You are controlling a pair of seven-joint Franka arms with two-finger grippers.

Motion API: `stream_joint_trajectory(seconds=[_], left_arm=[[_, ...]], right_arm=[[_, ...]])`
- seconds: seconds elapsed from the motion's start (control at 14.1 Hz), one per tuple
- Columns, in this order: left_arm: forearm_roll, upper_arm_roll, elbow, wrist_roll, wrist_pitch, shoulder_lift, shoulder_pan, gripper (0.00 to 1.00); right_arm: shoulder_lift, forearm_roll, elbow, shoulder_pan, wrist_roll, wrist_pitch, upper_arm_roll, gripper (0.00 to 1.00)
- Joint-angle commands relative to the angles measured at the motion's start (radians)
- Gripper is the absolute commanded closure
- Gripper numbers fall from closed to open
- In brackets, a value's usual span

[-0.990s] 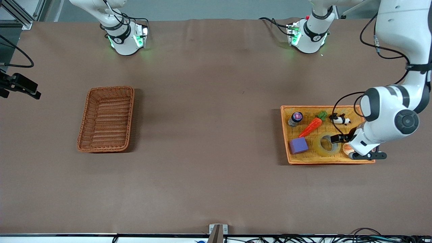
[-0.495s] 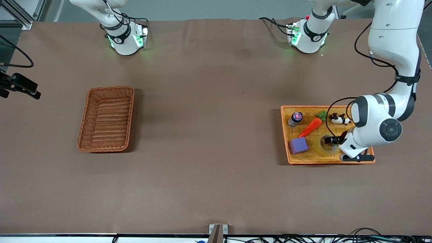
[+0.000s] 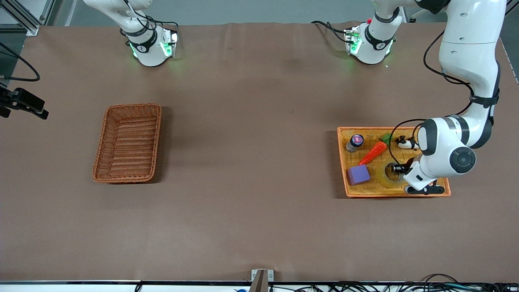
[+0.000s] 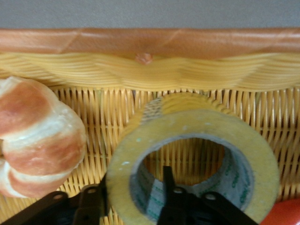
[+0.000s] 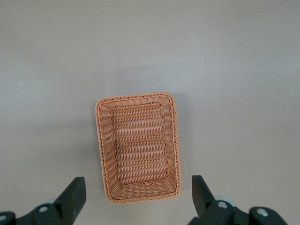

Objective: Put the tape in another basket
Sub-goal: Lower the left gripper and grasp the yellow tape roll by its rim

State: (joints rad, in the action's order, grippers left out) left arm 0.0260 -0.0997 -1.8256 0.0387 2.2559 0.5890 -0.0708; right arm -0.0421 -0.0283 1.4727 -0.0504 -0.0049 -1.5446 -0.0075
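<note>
Inside the tray (image 3: 421, 192), left gripper (image 4: 133, 199) jaws astride the tape (image 4: 197, 140) wall.

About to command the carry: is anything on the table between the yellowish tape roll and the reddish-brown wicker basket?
Only the purple cube beside the translucent yellowish tape roll and the rim of the shallow orange-yellow woven tray lie on that line. Past them, bare brown cloth runs to the reddish-brown wicker basket. The left gripper straddles the roll's wall.
</note>
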Motion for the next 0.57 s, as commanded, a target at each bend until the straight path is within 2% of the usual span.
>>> stream_joint_trajectory(seconds=[0.0,0.35,0.49], left_arm=[[0.000,-0.005,0.006,-0.017,-0.012,-0.046,0.005,0.96],[-0.001,-0.005,0.011,-0.016,-0.030,-0.170,0.013,0.99],[-0.001,0.000,0.044,-0.025,-0.121,-0.224,0.011,1.00]], right_arm=[[0.007,0.005,0.000,-0.005,0.013,0.008,0.001,0.00],[0.007,0.005,0.000,-0.005,0.013,0.008,0.001,0.00],[0.007,0.005,0.000,-0.005,0.011,0.006,0.001,0.00]])
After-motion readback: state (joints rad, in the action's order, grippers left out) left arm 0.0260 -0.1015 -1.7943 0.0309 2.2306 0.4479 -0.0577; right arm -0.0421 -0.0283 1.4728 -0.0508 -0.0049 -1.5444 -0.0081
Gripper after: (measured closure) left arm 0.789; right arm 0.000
